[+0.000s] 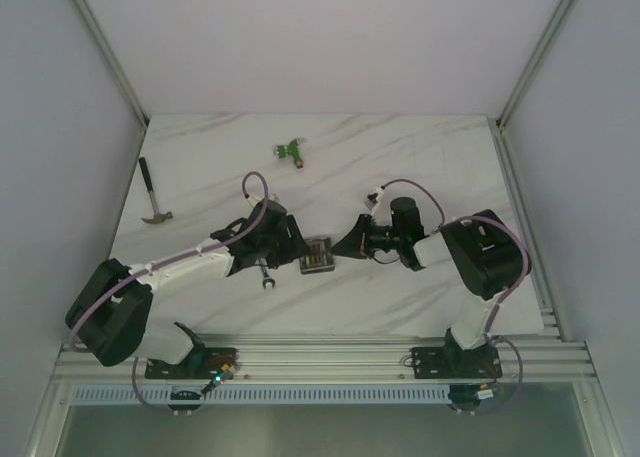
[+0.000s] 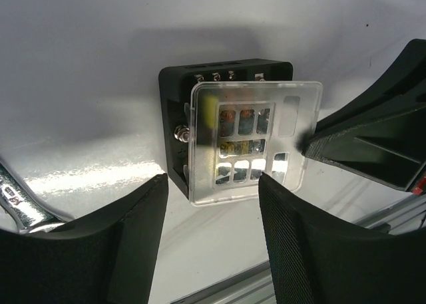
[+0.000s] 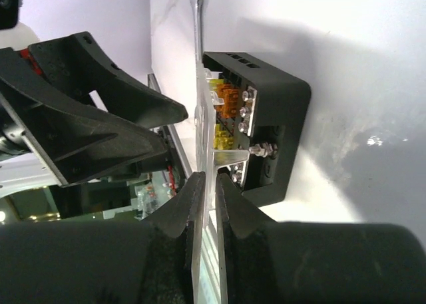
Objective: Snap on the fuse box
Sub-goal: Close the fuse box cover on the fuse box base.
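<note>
Right gripper [image 3: 208, 184] pinching a thin clear plastic lid [image 3: 206, 128] at a small black square plastic fuse box [image 3: 283, 118].
Its two black fingers are closed on the lid's lower edge, seen edge-on. The lid stands against the box's open face, where orange fuses [image 3: 229, 98] and yellow fuses [image 3: 223, 141] show. The box rests on a white marbled table surface [image 3: 353, 38]. The left gripper [image 3: 174, 134] sits just beside the lid's other side. A silver metal wrench [image 3: 195, 11] lies beyond the box.

Left hand [image 1: 288, 247], right hand [image 1: 347, 244] and wrench [image 1: 266, 277] close around fuse box [image 1: 318, 255]; free room behind it.
</note>
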You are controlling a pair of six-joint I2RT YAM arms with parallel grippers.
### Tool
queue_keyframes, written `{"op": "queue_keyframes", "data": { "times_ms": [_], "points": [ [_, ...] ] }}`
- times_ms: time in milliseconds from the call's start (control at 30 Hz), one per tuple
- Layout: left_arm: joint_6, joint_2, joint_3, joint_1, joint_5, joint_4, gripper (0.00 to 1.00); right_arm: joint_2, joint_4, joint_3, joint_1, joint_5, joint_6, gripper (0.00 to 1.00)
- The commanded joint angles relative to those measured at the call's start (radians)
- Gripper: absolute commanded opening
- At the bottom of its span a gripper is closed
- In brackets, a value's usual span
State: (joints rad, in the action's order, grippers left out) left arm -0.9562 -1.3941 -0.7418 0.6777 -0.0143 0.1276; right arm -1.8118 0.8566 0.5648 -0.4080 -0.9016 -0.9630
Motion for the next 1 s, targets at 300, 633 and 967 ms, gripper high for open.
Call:
{"op": "queue_keyframes", "data": {
  "times_ms": [300,633,967],
  "points": [
    [0.003,-0.057,-0.024,0.012,-0.004,-0.030,0.65,0.127,-0.494,0.119,-0.023,0.162,0.289,0.44],
    [0.013,-0.081,-0.047,0.012,0.001,-0.036,0.62,0.192,-0.692,0.206,-0.072,0.313,0.343,0.43],
    [0.029,-0.123,-0.074,0.012,-0.001,-0.036,0.53,0.156,-0.757,0.250,-0.116,0.348,0.358,0.38]
  ]
}}
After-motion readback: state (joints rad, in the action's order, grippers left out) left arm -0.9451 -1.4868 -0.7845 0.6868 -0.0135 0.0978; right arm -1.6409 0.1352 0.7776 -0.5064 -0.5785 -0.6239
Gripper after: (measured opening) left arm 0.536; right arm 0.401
